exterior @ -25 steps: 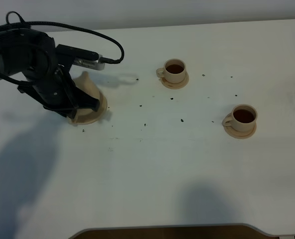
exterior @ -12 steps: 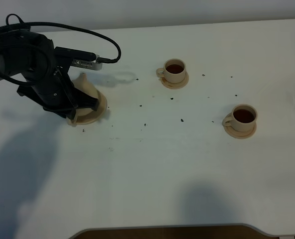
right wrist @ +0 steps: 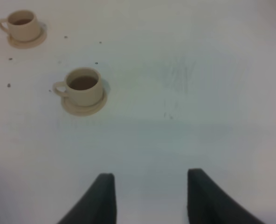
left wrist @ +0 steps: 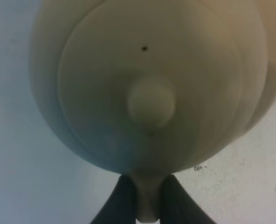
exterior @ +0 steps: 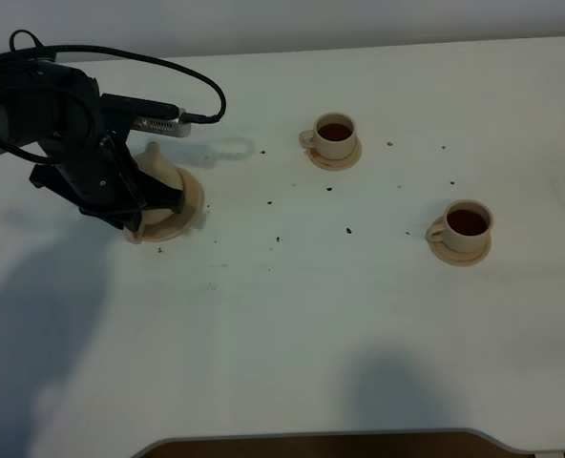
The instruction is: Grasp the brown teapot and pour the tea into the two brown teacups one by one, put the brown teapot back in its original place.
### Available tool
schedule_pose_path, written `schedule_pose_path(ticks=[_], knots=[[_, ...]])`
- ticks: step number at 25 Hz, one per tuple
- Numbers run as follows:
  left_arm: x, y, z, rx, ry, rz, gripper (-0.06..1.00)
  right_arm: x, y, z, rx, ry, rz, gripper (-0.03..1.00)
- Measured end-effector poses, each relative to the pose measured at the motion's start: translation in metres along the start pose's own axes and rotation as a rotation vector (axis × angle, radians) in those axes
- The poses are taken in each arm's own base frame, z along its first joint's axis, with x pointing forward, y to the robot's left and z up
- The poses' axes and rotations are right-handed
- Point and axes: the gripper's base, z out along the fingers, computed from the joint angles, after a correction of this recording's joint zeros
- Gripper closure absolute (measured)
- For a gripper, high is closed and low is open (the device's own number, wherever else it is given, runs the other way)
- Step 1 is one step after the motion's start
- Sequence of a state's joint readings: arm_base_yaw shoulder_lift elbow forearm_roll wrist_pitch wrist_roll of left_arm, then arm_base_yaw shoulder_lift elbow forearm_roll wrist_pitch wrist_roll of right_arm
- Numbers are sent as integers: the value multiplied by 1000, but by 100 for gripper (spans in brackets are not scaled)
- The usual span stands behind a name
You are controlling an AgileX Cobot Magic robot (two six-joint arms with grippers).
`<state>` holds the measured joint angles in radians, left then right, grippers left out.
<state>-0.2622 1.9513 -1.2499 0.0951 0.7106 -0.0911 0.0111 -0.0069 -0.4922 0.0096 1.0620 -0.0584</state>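
1. Setting the brown teapot (exterior: pixel 160 176) down is the step in hand: it sits at the left of the surface (exterior: pixel 292 324), over its wide saucer (exterior: pixel 189 202), with the left claw (left wrist: pixel 147 198) clamped on its loop handle (left wrist: pixel 147 205).
2. Check the pot rests flat and centred on the saucer before letting go, then part the jaws slowly and lift clear of the lid knob (left wrist: pixel 151 101).
3. Avoid the far teacup (exterior: pixel 335 135) and the near teacup (exterior: pixel 466 225), both already dark with tea.
4. Leave the right claw (right wrist: pixel 149 198), jaws apart and holding nothing, well away.
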Motion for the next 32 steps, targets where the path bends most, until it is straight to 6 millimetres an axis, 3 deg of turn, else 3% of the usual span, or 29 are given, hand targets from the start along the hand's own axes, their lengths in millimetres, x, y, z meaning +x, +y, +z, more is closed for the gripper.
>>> schedule_pose_path(ticks=[32], knots=[[2, -2, -6, 33, 14, 30, 83, 0, 0, 0, 0, 0, 0, 59]])
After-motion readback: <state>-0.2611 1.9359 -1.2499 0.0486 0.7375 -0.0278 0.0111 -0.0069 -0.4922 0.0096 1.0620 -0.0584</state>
